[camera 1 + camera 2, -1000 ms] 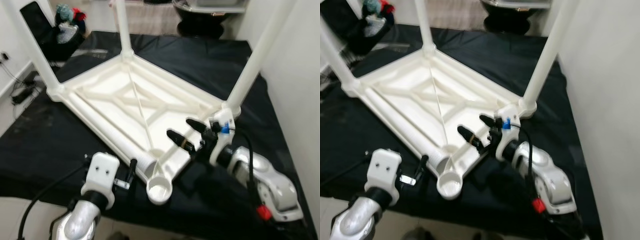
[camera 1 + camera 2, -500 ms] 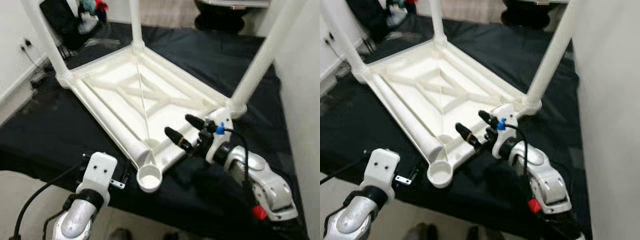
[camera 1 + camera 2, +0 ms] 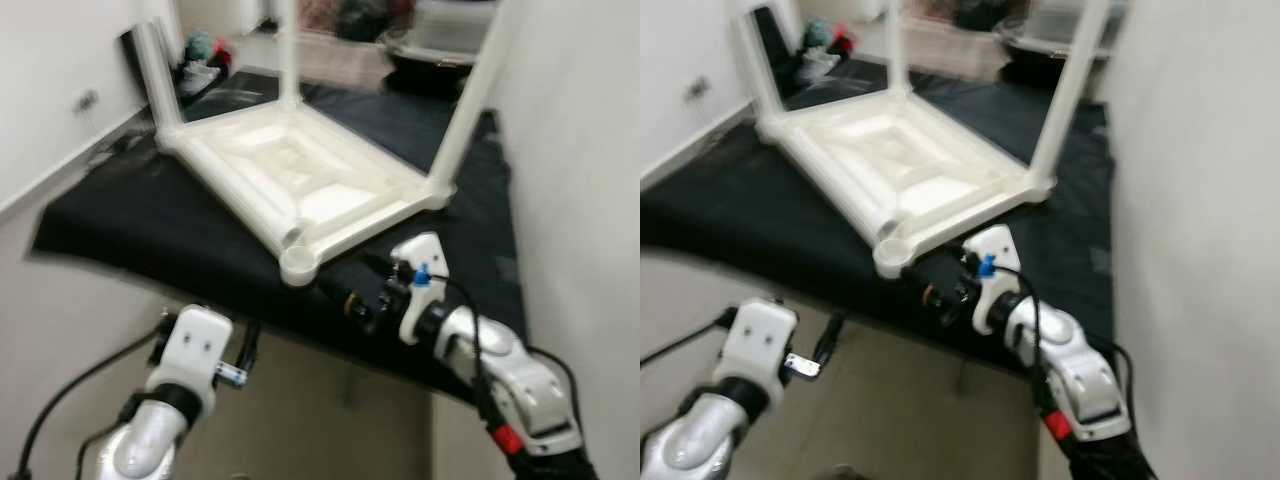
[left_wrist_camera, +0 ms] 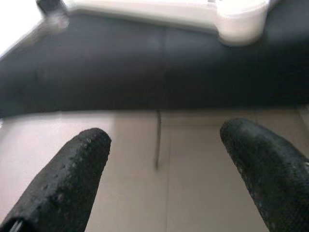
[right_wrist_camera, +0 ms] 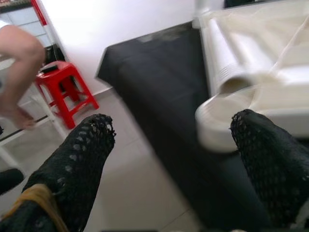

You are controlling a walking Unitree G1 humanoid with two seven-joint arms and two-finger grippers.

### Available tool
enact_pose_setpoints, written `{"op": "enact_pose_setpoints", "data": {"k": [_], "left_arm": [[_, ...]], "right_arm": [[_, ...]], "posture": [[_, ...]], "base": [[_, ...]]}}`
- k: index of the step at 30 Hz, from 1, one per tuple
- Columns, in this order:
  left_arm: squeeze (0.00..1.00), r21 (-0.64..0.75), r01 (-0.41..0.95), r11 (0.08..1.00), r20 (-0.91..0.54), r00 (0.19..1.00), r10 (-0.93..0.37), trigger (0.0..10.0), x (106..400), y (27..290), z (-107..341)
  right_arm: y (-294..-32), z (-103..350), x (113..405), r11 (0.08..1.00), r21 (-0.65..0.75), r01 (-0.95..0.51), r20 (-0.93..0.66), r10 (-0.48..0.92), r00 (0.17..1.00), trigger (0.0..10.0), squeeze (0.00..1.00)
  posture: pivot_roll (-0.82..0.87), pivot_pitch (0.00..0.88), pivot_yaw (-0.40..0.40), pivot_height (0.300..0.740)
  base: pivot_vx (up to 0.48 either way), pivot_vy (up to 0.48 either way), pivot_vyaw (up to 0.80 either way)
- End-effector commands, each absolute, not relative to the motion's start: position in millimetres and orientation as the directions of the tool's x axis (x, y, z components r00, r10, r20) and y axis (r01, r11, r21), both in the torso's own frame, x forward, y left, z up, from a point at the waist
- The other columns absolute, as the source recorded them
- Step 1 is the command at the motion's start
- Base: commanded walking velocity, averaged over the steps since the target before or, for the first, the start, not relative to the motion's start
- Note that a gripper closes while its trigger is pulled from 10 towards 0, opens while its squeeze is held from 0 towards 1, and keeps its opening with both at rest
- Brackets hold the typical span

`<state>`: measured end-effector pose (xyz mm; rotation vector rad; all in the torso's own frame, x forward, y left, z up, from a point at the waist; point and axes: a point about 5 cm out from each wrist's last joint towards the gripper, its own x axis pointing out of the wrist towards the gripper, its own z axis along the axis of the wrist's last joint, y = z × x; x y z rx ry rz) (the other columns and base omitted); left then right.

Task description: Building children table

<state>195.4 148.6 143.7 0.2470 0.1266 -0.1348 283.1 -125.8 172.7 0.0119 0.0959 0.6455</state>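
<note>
The white children's table lies upside down on the black-covered bench, three legs up. Its fourth corner, an empty round leg socket, sits at the bench's near edge. A loose leg lies inside the frame, ending beside that socket. My right gripper hovers off the near edge just beside the socket, fingers spread, gripping nothing. My left gripper hangs lower over the floor, fingers spread, also bare. A red stool stands beyond.
</note>
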Motion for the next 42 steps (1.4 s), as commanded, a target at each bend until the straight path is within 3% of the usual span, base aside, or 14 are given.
{"op": "enact_pose_setpoints", "data": {"k": [1, 12, 16, 24, 26, 27, 42], "left_arm": [[0.0, 0.218, 0.147, 0.965, -0.133, 0.984, -0.12, 10.0, 199, 148, 146], [0.0, 0.22, 0.133, 0.966, -0.128, 0.986, -0.106, 10.0, 205, 151, 147], [0.0, 0.209, 0.137, 0.968, -0.096, 0.988, -0.119, 10.0, 214, 150, 149], [0.0, 0.202, 0.186, 0.962, -0.104, 0.98, -0.168, 10.0, 224, 141, 145], [0.0, 0.175, 0.191, 0.966, -0.095, 0.98, -0.176, 10.0, 226, 140, 144], [0.0, 0.093, 0.19, 0.977, -0.082, 0.98, -0.182, 10.0, 233, 139, 140], [0.0, 0.03, 0.208, 0.978, -0.084, 0.975, -0.205, 10.0, 242, 139, 128]], "right_arm": [[-132, 174, 286, 0.831, -0.005, -0.556, -0.092, 0.554, 0.828, 10.0, 0.0], [-132, 167, 289, 0.876, 0.02, -0.482, -0.136, 0.48, 0.867, 10.0, 0.0], [-137, 158, 293, 0.923, 0.037, -0.384, -0.184, 0.384, 0.905, 10.0, 0.0], [-147, 146, 295, 0.951, 0.109, -0.288, -0.203, 0.305, 0.931, 10.0, 0.0], [-150, 146, 296, 0.951, 0.147, -0.271, -0.188, 0.296, 0.937, 10.0, 0.0], [-155, 144, 298, 0.943, 0.222, -0.248, -0.155, 0.285, 0.946, 10.0, 0.0], [-152, 135, 303, 0.934, 0.25, -0.254, -0.156, 0.298, 0.942, 10.0, 0.0]], "posture": [[-0.04, 0.166, -0.048, 0.74], [-0.04, 0.168, -0.047, 0.74], [-0.04, 0.153, -0.054, 0.74], [-0.05, 0.122, -0.078, 0.74], [-0.05, 0.118, -0.081, 0.74], [-0.05, 0.077, -0.081, 0.74], [-0.04, 0.027, -0.071, 0.74]], "base": [[0.0, 0.48, 0.0], [0.0, 0.48, 0.0], [0.0, 0.48, 0.0], [0.0, 0.0, 0.0], [0.0, 0.0, 0.0], [0.364, 0.0, -0.8], [0.374, 0.0, -0.26]]}}
